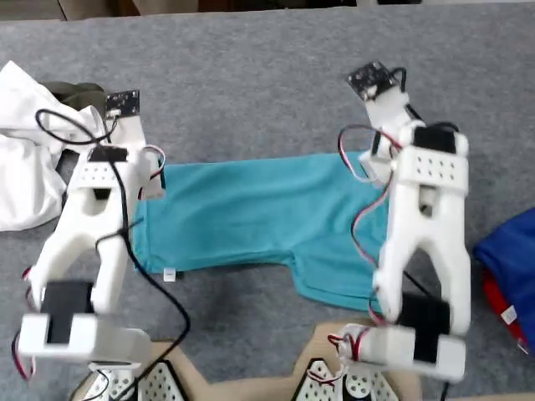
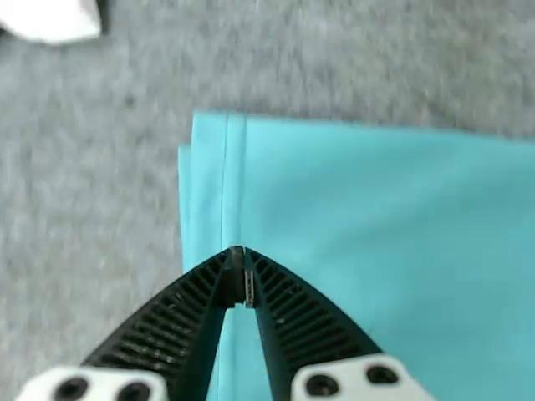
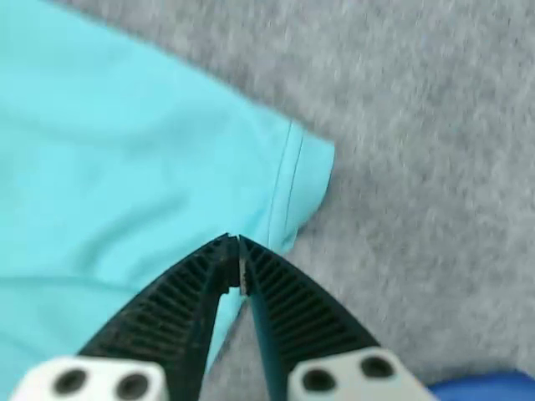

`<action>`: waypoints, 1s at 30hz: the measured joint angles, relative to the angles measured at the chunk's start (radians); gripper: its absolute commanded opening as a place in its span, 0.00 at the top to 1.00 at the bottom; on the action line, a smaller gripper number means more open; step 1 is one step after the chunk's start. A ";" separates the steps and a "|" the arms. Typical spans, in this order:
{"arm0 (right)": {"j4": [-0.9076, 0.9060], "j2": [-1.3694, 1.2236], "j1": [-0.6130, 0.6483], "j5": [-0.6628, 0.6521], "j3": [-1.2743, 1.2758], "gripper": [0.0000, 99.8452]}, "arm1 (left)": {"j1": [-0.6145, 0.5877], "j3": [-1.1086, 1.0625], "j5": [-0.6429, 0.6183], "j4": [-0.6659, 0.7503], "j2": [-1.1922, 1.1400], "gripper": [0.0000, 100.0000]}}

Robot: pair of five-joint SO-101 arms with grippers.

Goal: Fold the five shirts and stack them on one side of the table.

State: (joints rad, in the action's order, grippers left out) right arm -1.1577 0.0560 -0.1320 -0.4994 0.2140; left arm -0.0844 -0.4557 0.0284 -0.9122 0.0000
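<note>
You have the teal shirt [image 1: 259,217] lying flat mid-counter, with an arm at each end of it.

The grey counter [image 1: 251,75] carries the shirt stretched across its middle, one sleeve pointing toward the arm bases. Your left arm [image 1: 88,217] stands over the shirt's left end and your right arm [image 1: 426,217] over its right end. A white cloth [image 1: 25,125] is heaped at the counter's left edge, with a dark green cloth [image 1: 71,92] just behind it. A blue cloth [image 1: 510,251] sits at the right edge, touching a red cloth [image 1: 501,309]. Your left gripper [image 2: 239,280] has its tips pressed together above the stitched hem. Your right gripper [image 3: 234,267] has its tips together too, above the collar's edge. Neither one pinches any fabric.
</note>
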 measured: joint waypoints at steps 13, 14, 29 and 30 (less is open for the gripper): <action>0.000 -0.592 0.017 0.015 -0.414 0.99 | -0.080 0.321 0.000 0.006 -0.379 0.98; -0.002 -0.628 0.006 0.015 -0.433 0.99 | -0.083 0.331 0.000 0.006 -0.388 0.98; -0.084 -0.709 -0.015 0.017 -0.618 0.99 | -0.109 0.411 0.000 -0.049 -0.414 0.98; -0.100 -0.709 -0.011 0.017 -0.638 0.99 | -0.110 0.433 0.000 -0.075 -0.414 0.98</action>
State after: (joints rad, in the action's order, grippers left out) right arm -1.2574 -0.6529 -0.1427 -0.4826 -0.4242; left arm -0.1949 -0.0230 0.0284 -0.9874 -0.4143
